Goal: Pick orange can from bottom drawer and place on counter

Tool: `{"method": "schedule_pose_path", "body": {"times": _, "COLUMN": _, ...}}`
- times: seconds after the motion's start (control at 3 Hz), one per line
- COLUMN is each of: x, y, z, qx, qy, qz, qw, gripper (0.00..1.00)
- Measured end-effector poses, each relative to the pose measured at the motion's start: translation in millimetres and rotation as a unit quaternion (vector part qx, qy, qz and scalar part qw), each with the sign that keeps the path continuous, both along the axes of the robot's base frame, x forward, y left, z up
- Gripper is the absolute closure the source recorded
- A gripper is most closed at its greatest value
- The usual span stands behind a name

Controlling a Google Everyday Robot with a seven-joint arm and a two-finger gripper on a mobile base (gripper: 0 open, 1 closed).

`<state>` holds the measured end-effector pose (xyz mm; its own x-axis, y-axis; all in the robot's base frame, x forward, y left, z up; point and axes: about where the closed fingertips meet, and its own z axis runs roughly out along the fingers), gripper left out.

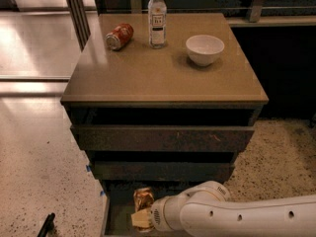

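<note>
The orange can [143, 198] lies on its side in the open bottom drawer [117, 220], dark orange-brown with shiny gold patches. My gripper [140, 220] reaches into the drawer from the right on a white arm [237, 216]. Its pale fingertips [138, 218] are closed on the lower part of the can, and the can's near end shows just below them. The tan counter [163, 75] tops the dark cabinet above.
On the counter stand a red-orange can on its side [119, 36], a water bottle [157, 18] and a white bowl [205, 49]. Two wider drawer fronts [163, 138] overhang the bottom drawer. Speckled floor lies to both sides. A dark object [47, 225] lies on the floor at lower left.
</note>
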<state>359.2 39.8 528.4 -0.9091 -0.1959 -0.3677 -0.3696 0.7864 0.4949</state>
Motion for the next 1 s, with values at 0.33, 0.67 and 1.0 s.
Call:
{"method": "schedule_pose_path", "body": {"times": 0.33, "x": -1, "y": 10, "z": 27, "qx": 0.011, "qy": -0.024, "qz": 0.015, "qw": 0.9995, "gripper": 1.0}}
{"method": "schedule_pose_path", "body": {"times": 0.67, "x": -5, "y": 27, "z": 79, "qx": 0.03, "qy": -0.072, "qz": 0.041, "qw": 0.9961, "gripper": 1.0}}
{"method": "schedule_pose_path", "body": {"times": 1.0, "x": -8, "y": 44, "z": 144, "qx": 0.041, "qy": -0.128, "qz": 0.064, "qw": 0.9889, "gripper": 1.0}}
